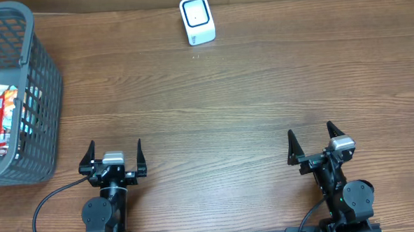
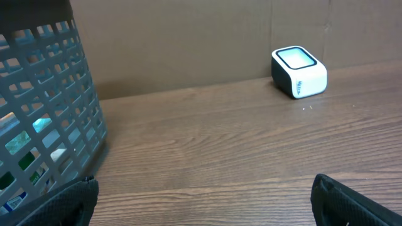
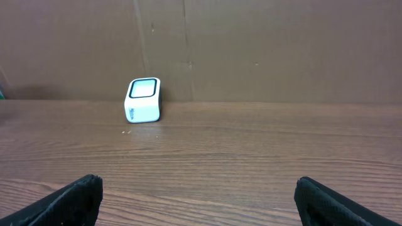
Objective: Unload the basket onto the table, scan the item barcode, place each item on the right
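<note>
Showing the white barcode scanner (image 1: 197,20) on the wooden worktop (image 1: 248,93); packaged items (image 1: 2,111) lie in the grey basket (image 1: 44,81) well to the scanner's left. Left gripper (image 1: 115,144) and right gripper (image 1: 310,130) sit well apart from the scanner, fingers spread wide, empty.

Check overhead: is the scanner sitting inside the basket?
No, the white scanner stands on the table, apart from the gray basket at the left edge.

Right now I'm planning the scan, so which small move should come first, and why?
Probably swing the left gripper toward the basket: it and the right gripper stand open and empty, the packets lie inside, and the scanner stands far off.
</note>
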